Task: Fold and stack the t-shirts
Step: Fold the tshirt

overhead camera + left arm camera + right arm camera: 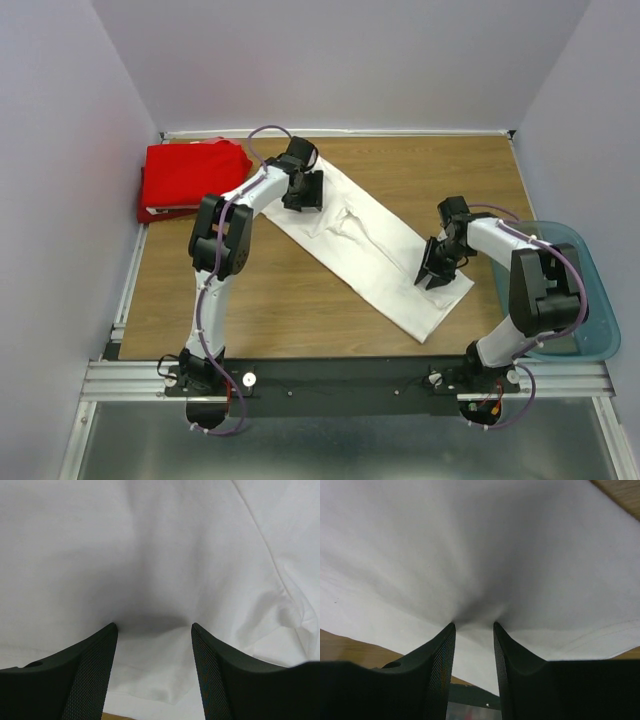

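**1. Workpiece position.** I see the white cloth t-shirt [370,250] lying on the brown wood-grain table [300,310], folded into a long, narrow strip. The strip runs diagonally from the far side, left of centre, to the near right. A few creases show near its middle. The plain bright red cloth t-shirt [190,175] lies folded in the far left corner of the table, close beside the white one.

**2. Left end effector.** The left gripper [303,192] is down on the far left end of the strip. In the left wrist view, the left gripper [154,627] has its fingers [85,675] standing wide apart with their tips on the cloth. The cloth between them lies smooth, with a shadow at the tips. I read this gripper as open and resting on the shirt.

**3. Right end effector.** The right gripper [437,272] is at the near right end of the strip. In the right wrist view, the right gripper [474,624] has its fingers [437,670] drawn close together. White cloth fills the narrow gap, and creases fan out from that gap. I read this gripper as partly open and resting on the shirt.

**4. Surroundings.** A translucent blue-tinted plastic tub [603,320] stands at the right edge of the table, partly hidden behind the right arm.
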